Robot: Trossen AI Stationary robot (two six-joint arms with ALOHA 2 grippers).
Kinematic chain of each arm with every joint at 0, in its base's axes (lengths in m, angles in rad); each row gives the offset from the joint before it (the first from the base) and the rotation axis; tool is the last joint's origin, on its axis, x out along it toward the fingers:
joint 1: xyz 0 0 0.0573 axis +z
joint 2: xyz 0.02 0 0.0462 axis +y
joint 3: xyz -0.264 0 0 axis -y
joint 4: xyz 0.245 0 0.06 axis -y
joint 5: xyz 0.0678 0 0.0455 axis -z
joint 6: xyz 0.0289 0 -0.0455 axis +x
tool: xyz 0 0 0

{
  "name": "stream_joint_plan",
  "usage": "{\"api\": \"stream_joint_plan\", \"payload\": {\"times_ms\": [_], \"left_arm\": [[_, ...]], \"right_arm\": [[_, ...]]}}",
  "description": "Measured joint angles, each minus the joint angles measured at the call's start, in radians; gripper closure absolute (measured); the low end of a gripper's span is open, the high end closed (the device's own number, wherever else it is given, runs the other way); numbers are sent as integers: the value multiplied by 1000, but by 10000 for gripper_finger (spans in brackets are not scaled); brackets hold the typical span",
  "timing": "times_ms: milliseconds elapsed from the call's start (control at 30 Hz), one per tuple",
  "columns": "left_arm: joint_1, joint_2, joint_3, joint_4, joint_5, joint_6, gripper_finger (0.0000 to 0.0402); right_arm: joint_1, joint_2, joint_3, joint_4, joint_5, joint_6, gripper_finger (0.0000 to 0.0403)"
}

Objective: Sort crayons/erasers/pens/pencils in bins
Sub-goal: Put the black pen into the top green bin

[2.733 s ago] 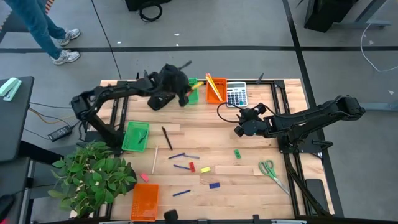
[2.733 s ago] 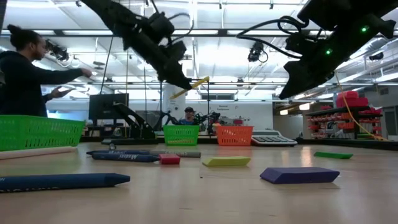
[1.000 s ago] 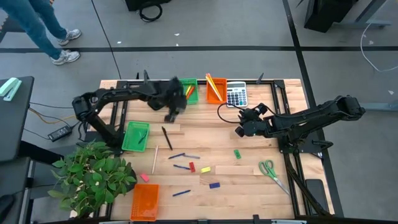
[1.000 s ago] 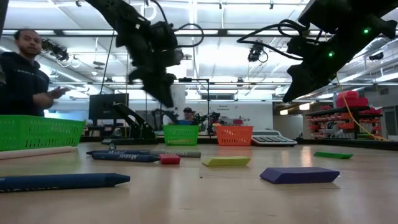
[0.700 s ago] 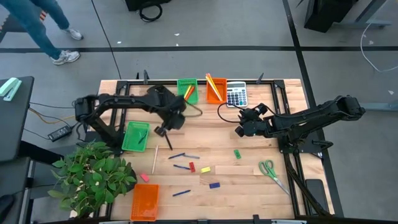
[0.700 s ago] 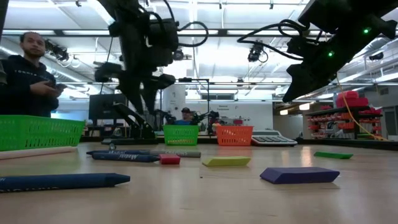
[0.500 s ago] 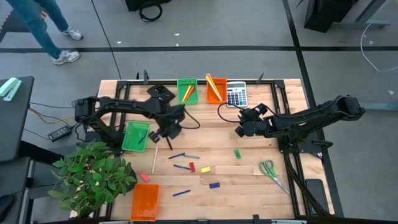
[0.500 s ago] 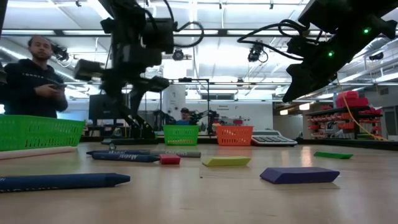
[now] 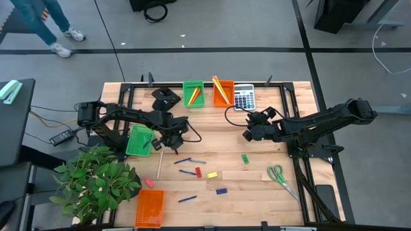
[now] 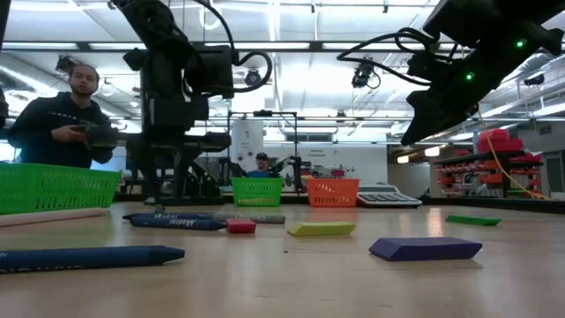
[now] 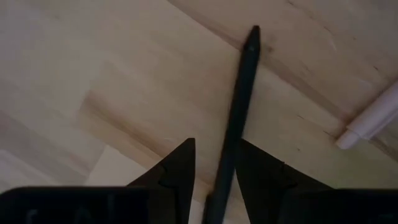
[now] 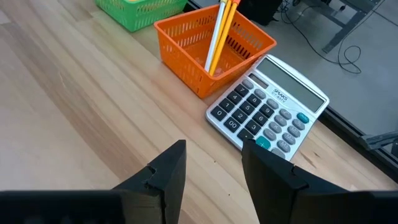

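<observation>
Left wrist view has the left gripper (image 11: 214,168) low over the wooden table (image 11: 93,74), fingers spread either side of a slim black pen (image 11: 239,106) lying flat, probably lining up to grab it

Colours on my pale wood counter (image 9: 257,173)

Between my dark left jaws lies a black pen (image 11: 239,106), beside a pale pencil (image 11: 372,118). Two yellow pencils (image 12: 219,34) stand in an orange bin (image 12: 211,46), next to a bright green bin (image 12: 140,12) and a grey calculator (image 12: 267,109) with black keys. Farther out I see a green eraser (image 9: 244,158), a red eraser (image 9: 198,172), a yellow eraser (image 9: 212,174) and green-handled scissors (image 9: 277,173).
</observation>
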Motion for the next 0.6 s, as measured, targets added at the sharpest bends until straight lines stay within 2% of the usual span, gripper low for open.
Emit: {"api": "stream_joint_plan", "payload": {"times_ms": [467, 600], "left_arm": [[3, 0, -2, -85, -32, 87, 283], [15, 0, -2, -24, -35, 103, 286]], "right_arm": [[0, 0, 0, 0, 0, -2, 241], [0, 0, 0, 0, -9, 3, 241]]}}
